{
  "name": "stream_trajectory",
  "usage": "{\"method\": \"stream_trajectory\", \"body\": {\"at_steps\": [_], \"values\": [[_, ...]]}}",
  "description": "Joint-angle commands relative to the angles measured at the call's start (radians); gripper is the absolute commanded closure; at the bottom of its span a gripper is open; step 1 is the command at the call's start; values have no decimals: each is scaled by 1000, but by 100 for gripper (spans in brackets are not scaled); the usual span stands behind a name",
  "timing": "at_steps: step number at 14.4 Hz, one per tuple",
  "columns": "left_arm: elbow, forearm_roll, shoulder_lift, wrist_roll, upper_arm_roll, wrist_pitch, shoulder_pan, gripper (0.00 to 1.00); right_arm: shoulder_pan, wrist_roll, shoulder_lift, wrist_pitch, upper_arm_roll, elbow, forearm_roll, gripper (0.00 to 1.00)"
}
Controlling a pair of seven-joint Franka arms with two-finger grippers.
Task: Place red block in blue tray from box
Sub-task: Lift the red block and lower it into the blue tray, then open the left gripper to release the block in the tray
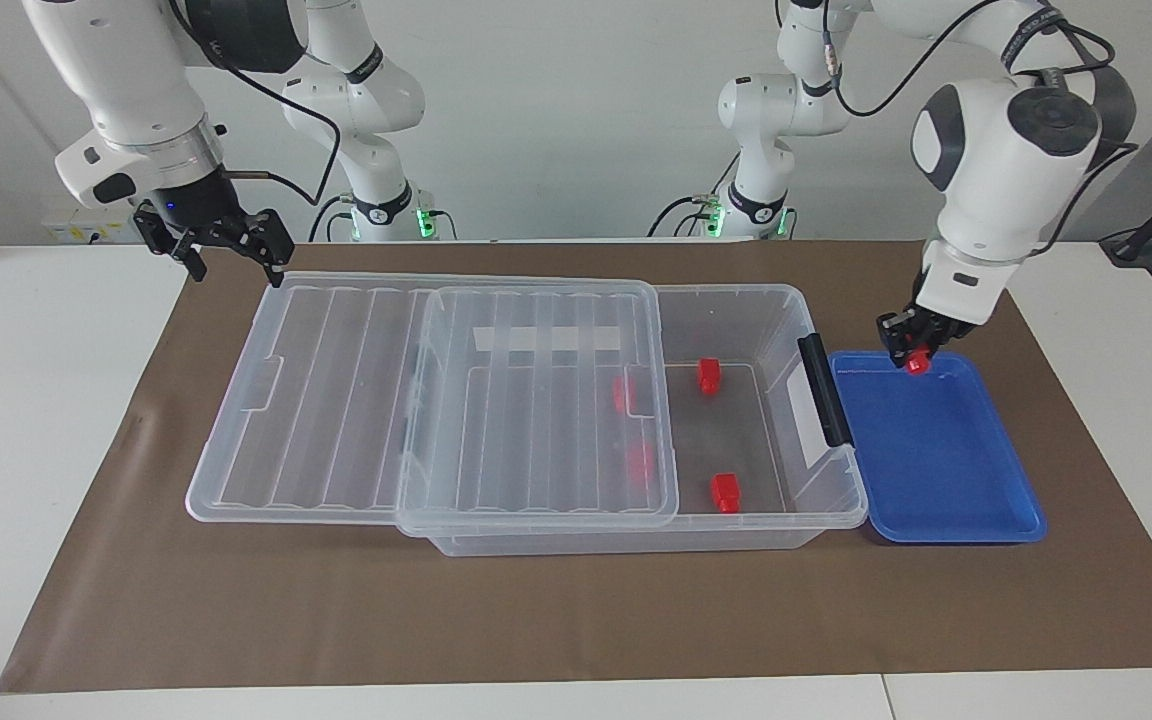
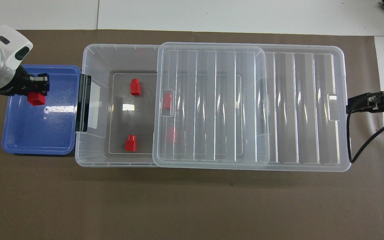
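In the facing view the box (image 1: 736, 420) lies on brown paper (image 1: 576, 620) over the white desk (image 1: 36, 400), its ribbed lid (image 1: 436, 400) slid toward the right arm's end, black clip handle (image 1: 825, 390) beside the blue tray (image 1: 936, 460). Loose blocks (image 1: 708, 375) sit inside the box. The left gripper (image 1: 914, 352) hangs over the tray, fingers clamped on the red block (image 1: 918, 365). The right gripper (image 1: 226, 245) waits with fingers spread wide and empty, over the paper by the lid's end. Overhead, the red block (image 2: 36, 99) sits over the tray (image 2: 38, 133), in the left gripper (image 2: 37, 88); the right gripper (image 2: 362, 103) shows at the lid's (image 2: 245, 106) end.
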Motion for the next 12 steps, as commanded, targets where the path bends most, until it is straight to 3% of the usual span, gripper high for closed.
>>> {"method": "stream_trajectory", "body": {"at_steps": [1,2,3,7,12], "values": [[-69,-31,-38,178,-7,47,84,100,-79,-155,12,91,-7,-44,11,66],[-119,-31,-61,226,-7,95,104,100,-107,-195,15,130,-7,-64,11,93],[-173,-31,-74,283,-7,145,122,100,-133,-238,35,169,-7,-75,13,100],[-328,-31,-71,346,-7,366,179,100,-207,-344,146,321,-7,-98,68,100],[-469,-31,-36,346,-6,601,208,100,-202,-496,179,354,-6,-141,186,100]]}}
